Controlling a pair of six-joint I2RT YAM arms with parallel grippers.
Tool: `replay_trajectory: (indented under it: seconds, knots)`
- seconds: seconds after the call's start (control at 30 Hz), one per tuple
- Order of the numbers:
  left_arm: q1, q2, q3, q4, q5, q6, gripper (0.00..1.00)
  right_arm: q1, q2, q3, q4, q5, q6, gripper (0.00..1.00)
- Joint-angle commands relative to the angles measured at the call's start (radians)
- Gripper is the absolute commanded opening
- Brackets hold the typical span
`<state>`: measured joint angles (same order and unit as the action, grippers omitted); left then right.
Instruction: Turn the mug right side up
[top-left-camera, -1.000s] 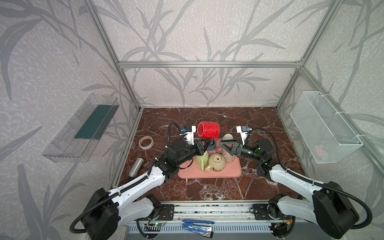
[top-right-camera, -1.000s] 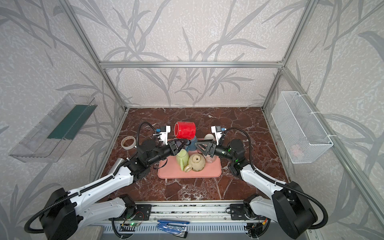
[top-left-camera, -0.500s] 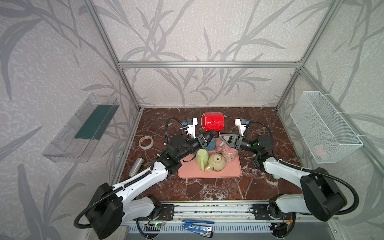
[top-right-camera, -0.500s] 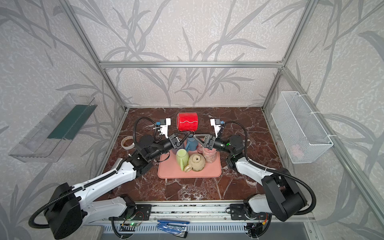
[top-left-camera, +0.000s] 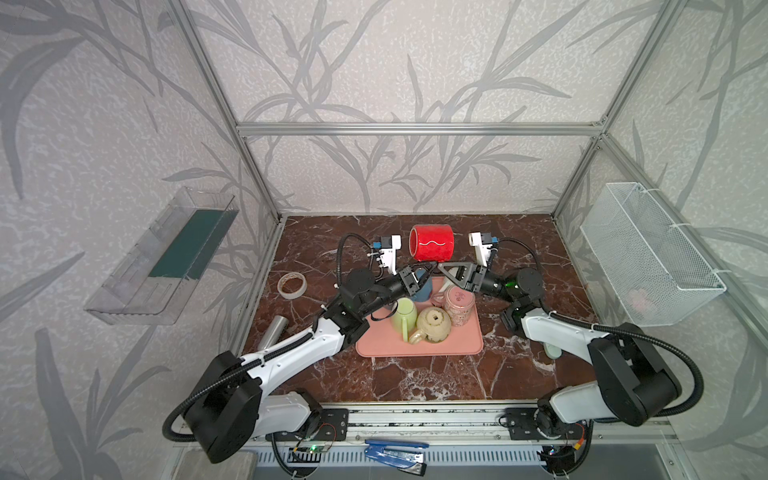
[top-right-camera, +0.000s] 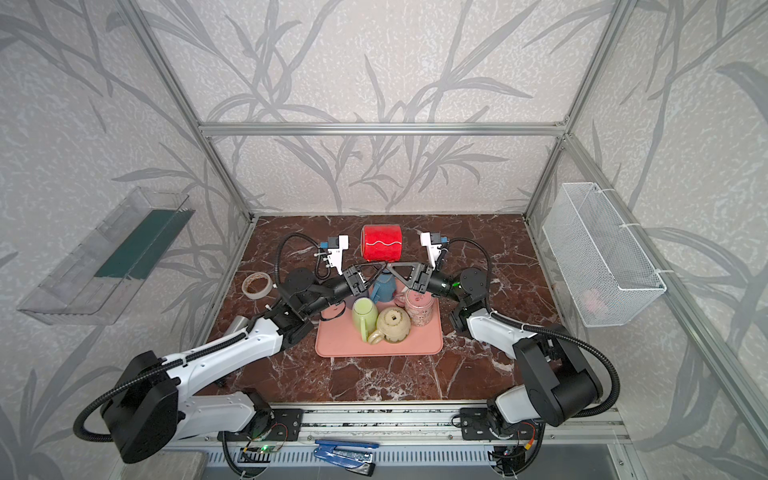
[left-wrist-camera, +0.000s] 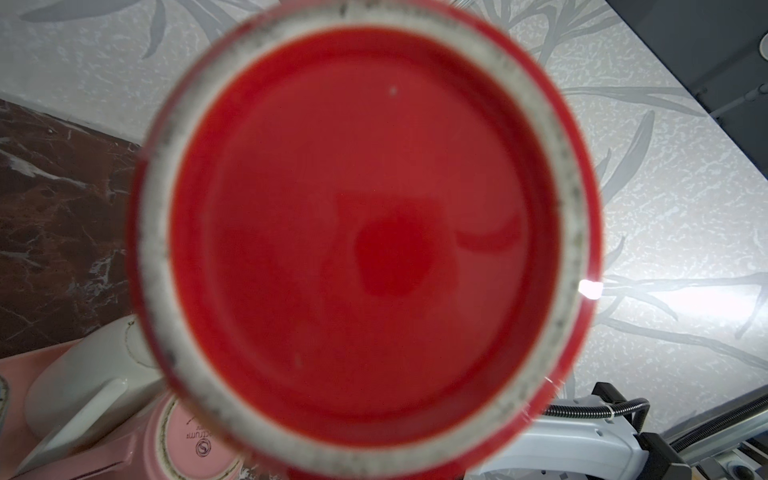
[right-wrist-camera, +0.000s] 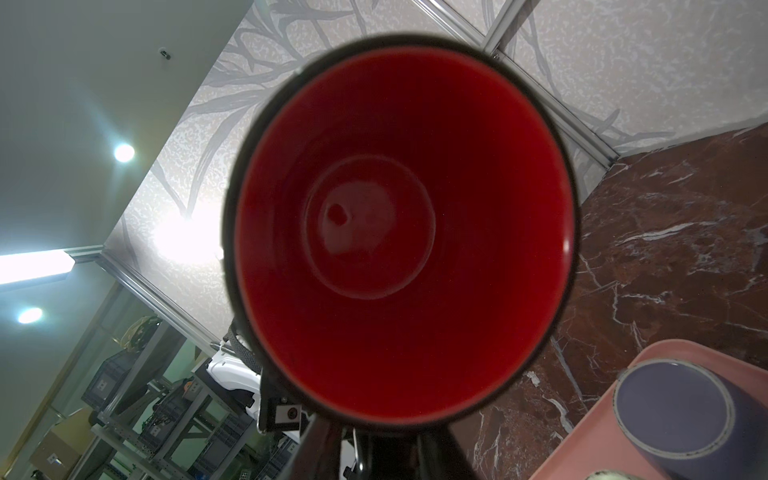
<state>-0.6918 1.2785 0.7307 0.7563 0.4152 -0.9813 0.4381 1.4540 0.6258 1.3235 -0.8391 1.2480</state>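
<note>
Holds red mug (top-left-camera: 431, 248) aloft on its side, over the far end of pink tray (top-left-camera: 419, 348). Pinches it from below with left gripper (top-left-camera: 429, 269), jaws drawn narrow. Points base toward the left arm and open mouth toward the right arm. Meets right gripper (top-left-camera: 444, 267) tip to tip just under the mug; that one's jaws are partly open and closing, cannot tell its hold.
</note>
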Motion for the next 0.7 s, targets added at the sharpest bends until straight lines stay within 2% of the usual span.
replay_trajectory:
  seconds: [0.0, 0.17, 0.3, 0.43, 0.47, 0.6, 0.67]
  knots:
    - [-0.006, -0.002, 0.041, 0.149, 0.045, -0.015, 0.00, -0.002, -0.005, 0.039, 0.083, -0.006, 0.019, 0.24]
    - [-0.006, -0.008, 0.028, 0.152, 0.037, -0.010, 0.00, -0.008, -0.025, 0.028, 0.068, 0.004, 0.008, 0.14]
    - [-0.006, -0.009, 0.026, 0.150, 0.040, -0.011, 0.00, -0.009, -0.028, 0.021, 0.072, 0.006, 0.008, 0.01]
    - [-0.006, -0.010, 0.023, 0.146, 0.043, -0.009, 0.00, -0.011, -0.037, 0.015, 0.067, 0.012, 0.008, 0.00]
    - [-0.006, -0.012, 0.022, 0.148, 0.043, -0.008, 0.02, -0.012, -0.040, 0.013, 0.063, 0.014, 0.007, 0.00]
    - [-0.006, -0.025, 0.011, 0.142, 0.037, 0.001, 0.24, -0.018, -0.060, 0.006, 0.048, 0.012, 0.006, 0.00]
    - [-0.005, -0.036, 0.006, 0.129, 0.030, 0.012, 0.29, -0.019, -0.070, 0.002, 0.037, 0.011, 0.001, 0.00]
